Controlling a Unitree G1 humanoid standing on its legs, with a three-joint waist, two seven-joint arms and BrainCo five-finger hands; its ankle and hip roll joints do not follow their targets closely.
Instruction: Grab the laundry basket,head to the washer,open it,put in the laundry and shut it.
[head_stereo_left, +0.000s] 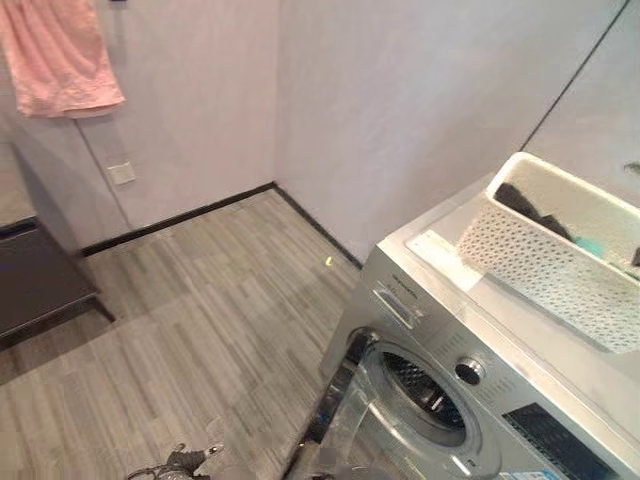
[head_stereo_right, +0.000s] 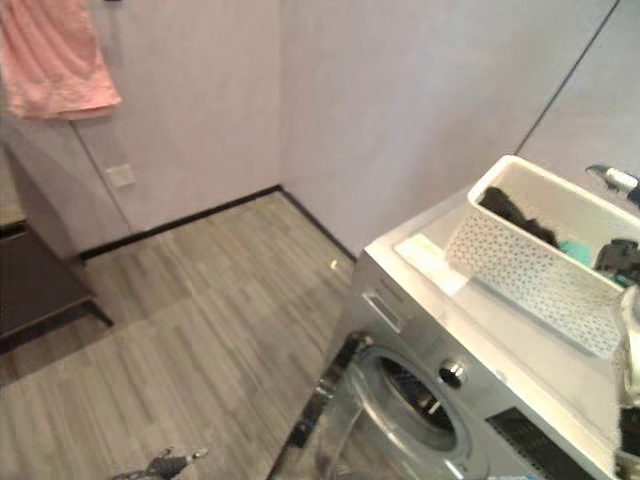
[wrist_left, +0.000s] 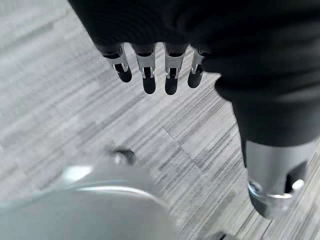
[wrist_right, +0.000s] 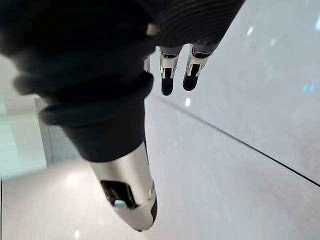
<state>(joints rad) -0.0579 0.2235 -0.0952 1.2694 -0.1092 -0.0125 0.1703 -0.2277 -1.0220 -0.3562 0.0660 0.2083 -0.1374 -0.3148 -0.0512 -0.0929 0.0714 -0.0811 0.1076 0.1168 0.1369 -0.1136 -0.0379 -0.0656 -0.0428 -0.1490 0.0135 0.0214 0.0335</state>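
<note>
A white perforated laundry basket with dark and teal laundry tops the silver washer; at ten o'clock hangs a pink towel above grey wood-grain floor.

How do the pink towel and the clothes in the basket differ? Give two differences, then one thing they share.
The towel is pink; the clothes are mostly dark. The towel hangs by the wall; the clothes lie in the basket on the washer. Both are fabric.
</note>
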